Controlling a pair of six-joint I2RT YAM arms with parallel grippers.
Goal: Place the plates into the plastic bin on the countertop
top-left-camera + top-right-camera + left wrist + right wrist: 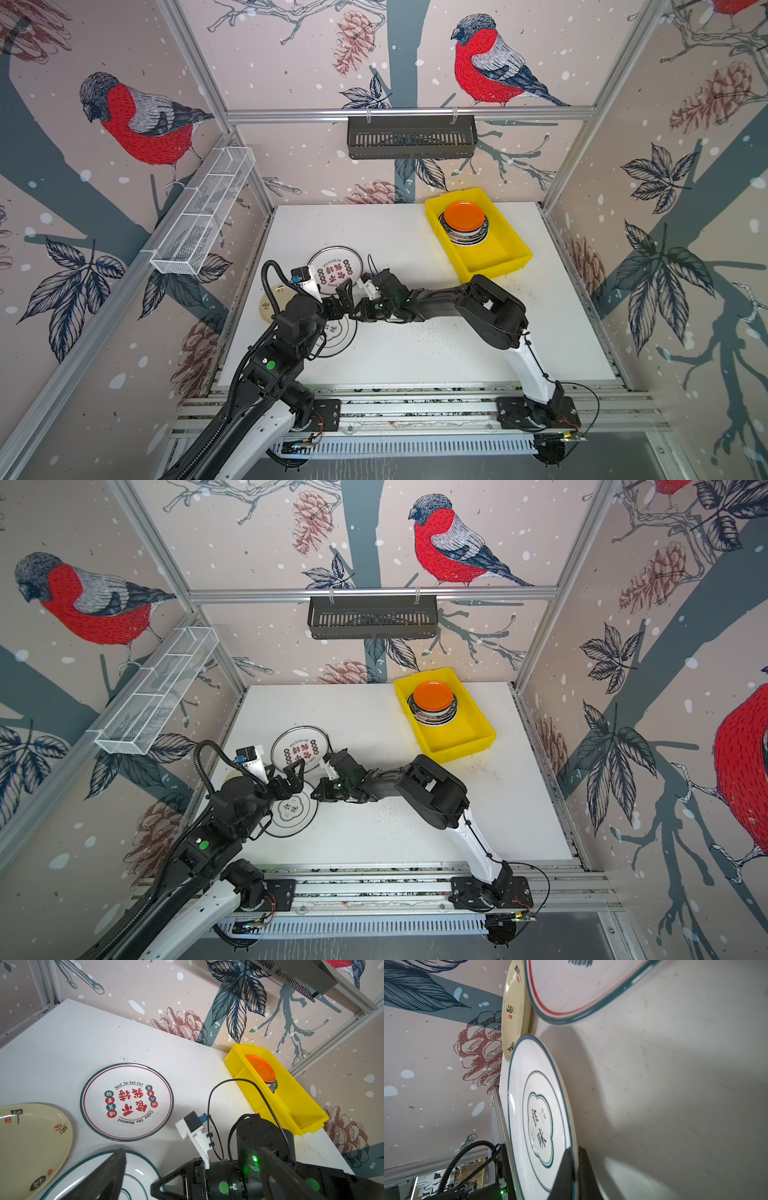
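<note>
Plainly, the right gripper [574,1154] was clenched on the rim of the white teal-edged plate [537,1122], with one finger over the lip and one beneath it. That plate lay near the table's left edge, toward the near side. The lettered plate [126,1101] sat just beyond it, and the cream plate [31,1138] sat just beside it against the left edge. The left gripper [296,773] hung over the same plate with its jaws spread wide, grasping nothing.

The coming move turned on one relation — the plastic bin [498,253] stood at the far right corner of the countertop [436,353], well apart from the gripped plate and diagonally across the table. The right arm, based on that side, looked the better placed to carry it there. The bin's long axis ran at a slant from the far edge toward the right edge. A stack [432,717] topped by the orange plate [464,215] filled its far end, and its near end was bare.

The right wrist view showed the pinch on the rim most closely — in both top views the right fingertips showed at the plate's right rim. The left wrist view and both top views showed the left fingers standing apart. No view settled whether the plate had left the countertop.
</note>
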